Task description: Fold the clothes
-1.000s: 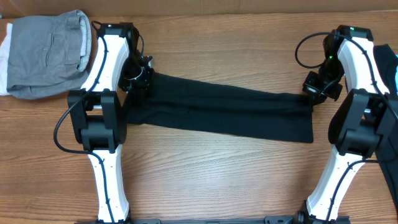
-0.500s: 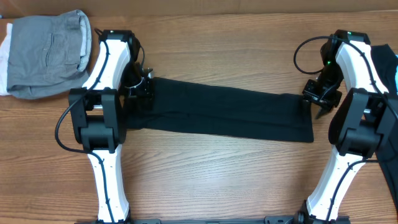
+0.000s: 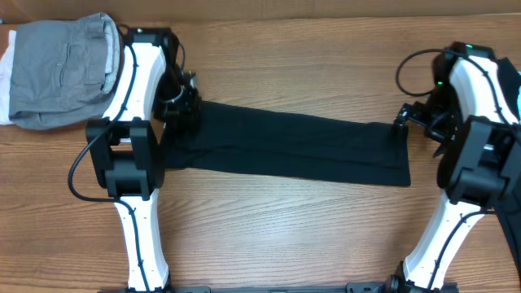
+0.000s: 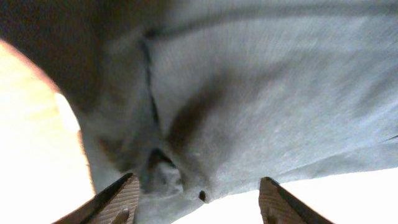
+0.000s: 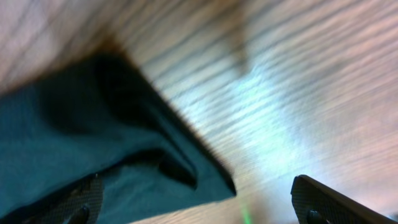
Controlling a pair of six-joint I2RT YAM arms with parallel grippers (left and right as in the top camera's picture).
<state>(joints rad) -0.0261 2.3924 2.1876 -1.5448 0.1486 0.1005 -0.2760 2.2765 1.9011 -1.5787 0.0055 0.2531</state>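
The shirt [image 3: 301, 146] lies at the centre of the table [image 3: 285, 65], already folded into a long dark strip running from 9 o'clock to 3 o'clock and dipping a little toward its 3 o'clock end. A grey pile [image 3: 61, 69] sits at 10 o'clock, well apart from it.

The left gripper [image 3: 183, 110] hangs over the strip's 9 o'clock end. Its jaws are spread with rumpled cloth under them and nothing between them. The right gripper [image 3: 411, 122] is at the strip's 2 o'clock corner, jaws wide apart and empty, with the corner lying just beside one finger.

The shirt looks like a soft, light knit. It is limp, so any part not held will likely sag and trail. The matte cloth should pinch well and is not fragile, though stacked layers may slide over one another.

The best hold is probably at the corners of a short end, pinching through every layer. The strip could then be carried low over the wood, so the fold does not fall open.
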